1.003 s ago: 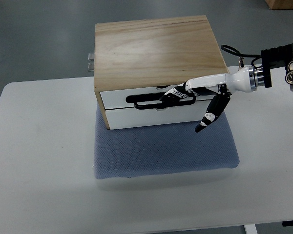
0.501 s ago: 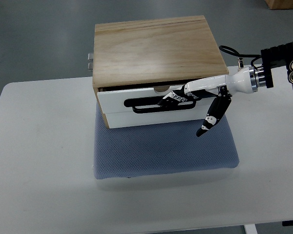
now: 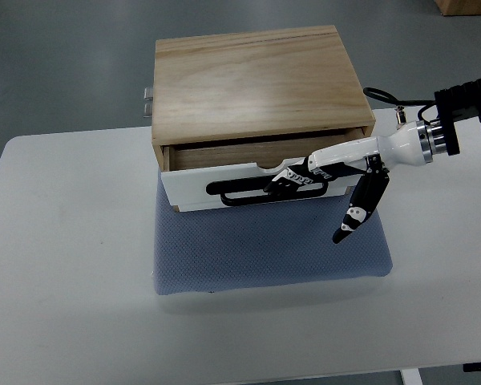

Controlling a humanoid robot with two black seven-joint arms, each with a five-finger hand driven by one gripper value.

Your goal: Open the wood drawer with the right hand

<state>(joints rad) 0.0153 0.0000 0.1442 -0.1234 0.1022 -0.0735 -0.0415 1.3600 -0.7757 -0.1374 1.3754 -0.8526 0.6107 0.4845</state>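
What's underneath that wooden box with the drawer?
The wooden box sits on a blue-grey mat, which lies on the white table. The mat shows in front of the box; the part beneath it is hidden. The right hand hooks the black drawer handle.

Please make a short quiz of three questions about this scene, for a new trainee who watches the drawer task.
1. True or false: the drawer is partly open.
2. What do the right hand fingers hook? A) the black handle B) the blue mat C) the wooden box top
3. The box stands on the ____ mat.

Key: 1 true; 2 A; 3 blue.
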